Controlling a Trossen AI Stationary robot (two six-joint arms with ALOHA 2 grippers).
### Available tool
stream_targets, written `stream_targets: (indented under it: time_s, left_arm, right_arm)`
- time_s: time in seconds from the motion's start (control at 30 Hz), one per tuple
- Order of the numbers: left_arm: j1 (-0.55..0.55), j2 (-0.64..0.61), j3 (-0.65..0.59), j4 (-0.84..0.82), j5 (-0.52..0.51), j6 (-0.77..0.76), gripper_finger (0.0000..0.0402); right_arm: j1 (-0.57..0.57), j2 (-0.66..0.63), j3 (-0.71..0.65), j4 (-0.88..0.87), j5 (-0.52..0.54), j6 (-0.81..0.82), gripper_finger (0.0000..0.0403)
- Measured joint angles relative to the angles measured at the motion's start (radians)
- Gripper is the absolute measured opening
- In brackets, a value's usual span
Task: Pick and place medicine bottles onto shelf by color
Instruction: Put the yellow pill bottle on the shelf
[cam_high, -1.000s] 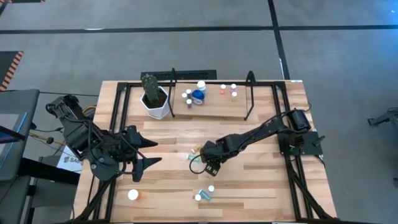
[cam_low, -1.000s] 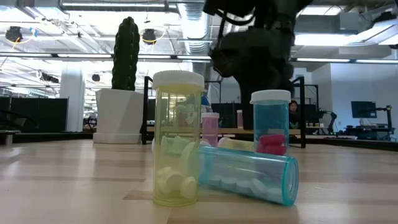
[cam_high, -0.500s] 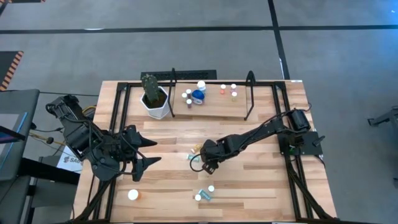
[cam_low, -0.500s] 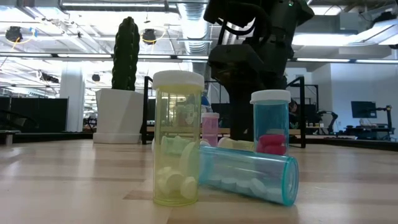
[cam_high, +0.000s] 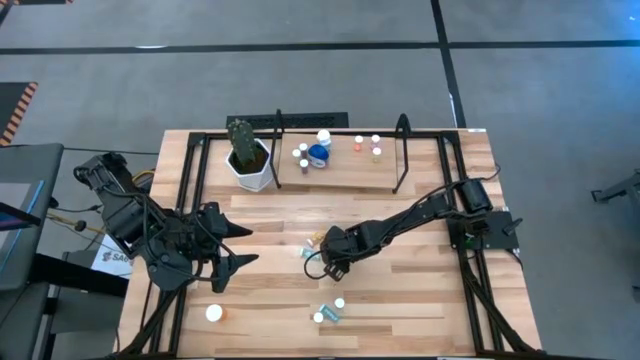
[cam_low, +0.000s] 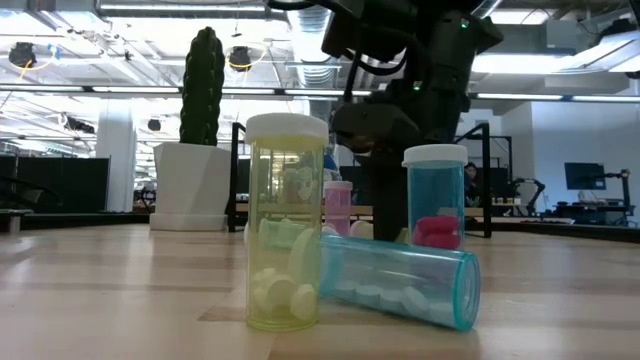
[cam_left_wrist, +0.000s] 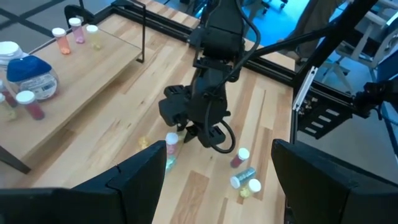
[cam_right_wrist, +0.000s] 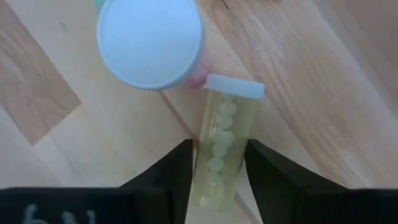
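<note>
A pale yellow medicine bottle with a white cap lies on its side on the table. My right gripper points down over it, a finger on each side, in the middle of the table. An upright white-capped bottle stands just beyond the yellow bottle's cap. My left gripper hangs open above the table's left part, holding nothing. The shelf at the far edge carries several small bottles and a rounded blue one. My right gripper has the lying yellow bottle's body, near its bottom end, between its two fingers. The fingers come from above, one against each long side. The bottle rests on the table, its cap end pointing away from the gripper.
Three small bottles cluster near the table's front edge, one yellow and upright, one teal lying. An orange bottle stands at the front left. A white pot with a cactus stands left of the shelf.
My right gripper has sunk toward the table, down over the lying yellow bottle. The bottles have kept their places.
</note>
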Motion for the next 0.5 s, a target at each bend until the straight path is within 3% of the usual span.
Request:
stream_targets:
  time_s: [0.3, 0.5]
  left_arm:
    - [0.0, 0.0, 0.0, -0.001, -0.001, 0.009, 0.0276]
    - [0.0, 0.0, 0.0, 0.0, -0.025, 0.016, 0.0276]
  right_arm:
    - [0.002, -0.024, 0.0, -0.025, -0.005, -0.003, 0.0105]
    - [0.008, -0.122, -0.002, -0.083, -0.013, -0.021, 0.0111]
